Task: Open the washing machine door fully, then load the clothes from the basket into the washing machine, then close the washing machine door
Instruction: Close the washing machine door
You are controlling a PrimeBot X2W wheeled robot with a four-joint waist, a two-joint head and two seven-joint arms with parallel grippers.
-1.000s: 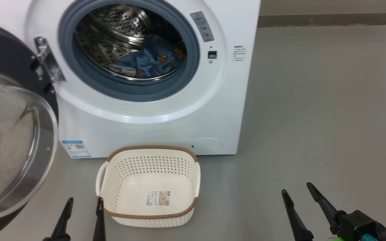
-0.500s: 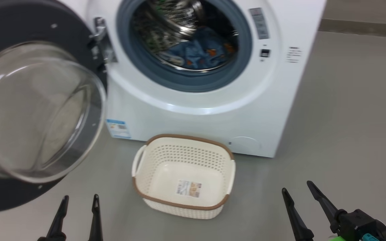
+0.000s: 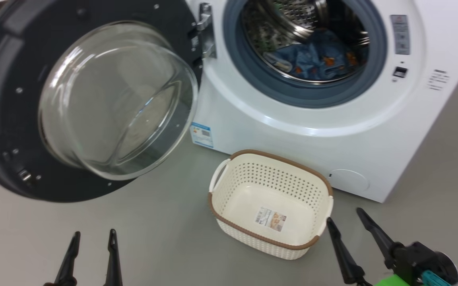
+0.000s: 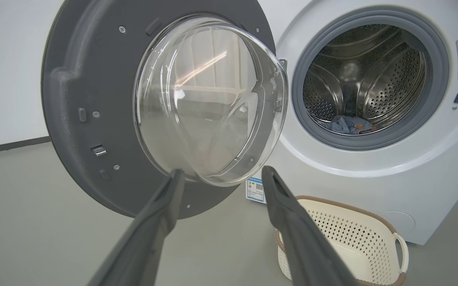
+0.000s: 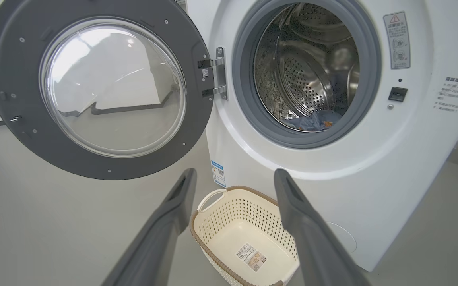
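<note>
Now, plain grey floor [image 3: 153, 238], white wall [image 4: 6, 71]
Wide-open washing machine door [image 3: 113, 99], clothes [image 3: 316, 55] in drum [image 3: 288, 20]; left gripper [image 3: 95, 234] and right gripper [image 3: 344, 215] fingers spread

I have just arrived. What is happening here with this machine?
A two-armed robot is doing laundry. The washing machine door stands wide open, the clothes lie inside the washing machine, and the basket in front is empty. The left gripper and right gripper are open, holding nothing. Only closing the door is left.

My view: shiny perforated steel drum [image 3: 288, 20], cloth [image 3: 316, 55] inside it, glossy clear-glass door [image 3: 109, 99] left of it, matt plastic basket [image 3: 253, 174] below it.
</note>
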